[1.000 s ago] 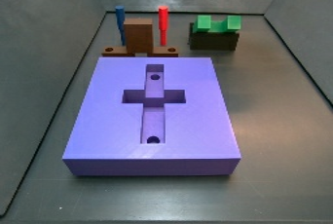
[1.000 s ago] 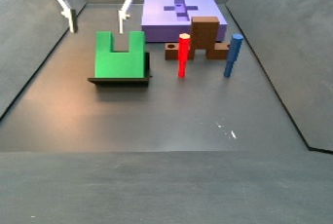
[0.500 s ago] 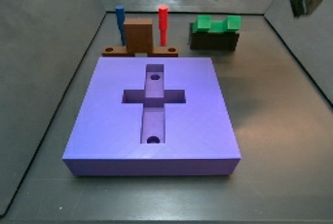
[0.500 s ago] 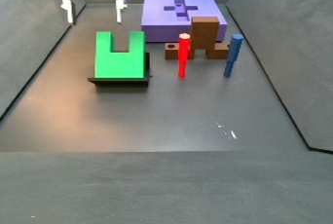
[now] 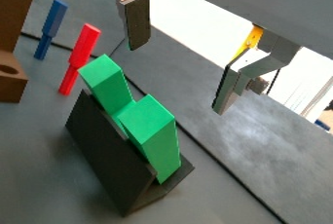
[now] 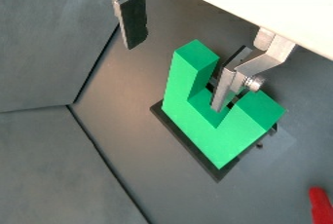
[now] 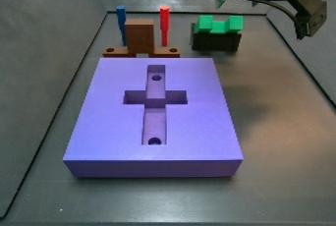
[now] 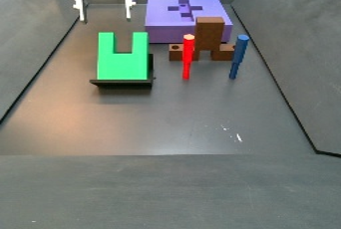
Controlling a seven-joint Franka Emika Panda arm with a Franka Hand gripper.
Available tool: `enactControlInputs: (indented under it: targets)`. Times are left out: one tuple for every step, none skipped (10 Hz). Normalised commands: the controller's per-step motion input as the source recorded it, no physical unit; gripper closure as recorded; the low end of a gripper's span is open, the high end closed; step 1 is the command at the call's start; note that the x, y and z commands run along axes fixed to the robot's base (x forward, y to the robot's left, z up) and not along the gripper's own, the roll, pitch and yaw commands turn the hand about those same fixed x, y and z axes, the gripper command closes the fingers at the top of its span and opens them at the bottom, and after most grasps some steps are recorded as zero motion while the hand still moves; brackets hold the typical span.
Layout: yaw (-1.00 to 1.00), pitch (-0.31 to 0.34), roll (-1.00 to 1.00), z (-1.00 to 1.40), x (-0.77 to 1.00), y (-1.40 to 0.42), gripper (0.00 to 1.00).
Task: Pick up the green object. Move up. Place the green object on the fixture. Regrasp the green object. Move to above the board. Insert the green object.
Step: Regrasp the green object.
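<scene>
The green object (image 7: 219, 26) rests on the dark fixture (image 7: 217, 42) near the back wall, its two prongs standing up from the top. From the opposite side, the green object (image 8: 123, 56) shows a U-shaped outline over the fixture (image 8: 123, 82). My gripper (image 8: 106, 4) hangs open and empty above and behind it; the gripper (image 7: 297, 2) sits at the upper right of that side view. In both wrist views the green object (image 5: 136, 121) (image 6: 212, 109) lies below the fingers (image 5: 136, 21) (image 6: 131, 18), apart from them. The violet board (image 7: 157, 112) with its cross recess lies in front.
A brown block (image 7: 138, 35) (image 8: 210, 46) stands between board and fixture, with a red peg (image 7: 165, 21) (image 8: 188, 56) and a blue peg (image 7: 121, 20) (image 8: 240, 56) behind it. Grey walls (image 8: 40, 54) enclose the dark floor.
The gripper has moved sideways above the green object, still open. The arm has come further into a side view at the upper right. The green object has not moved.
</scene>
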Motion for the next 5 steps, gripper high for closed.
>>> enactControlInputs:
  targets:
    - [0.07,0.071,0.3,-0.26,0.31,0.0,0.0]
    - [0.07,0.0,0.21,-0.4,0.25,0.0,0.0]
    - [0.08,0.0,0.09,-0.35,0.36,0.0,0.0]
    - [0.09,0.0,0.0,-0.37,0.41,0.0,0.0]
    - [0.09,0.0,0.0,-0.35,0.36,0.0,0.0]
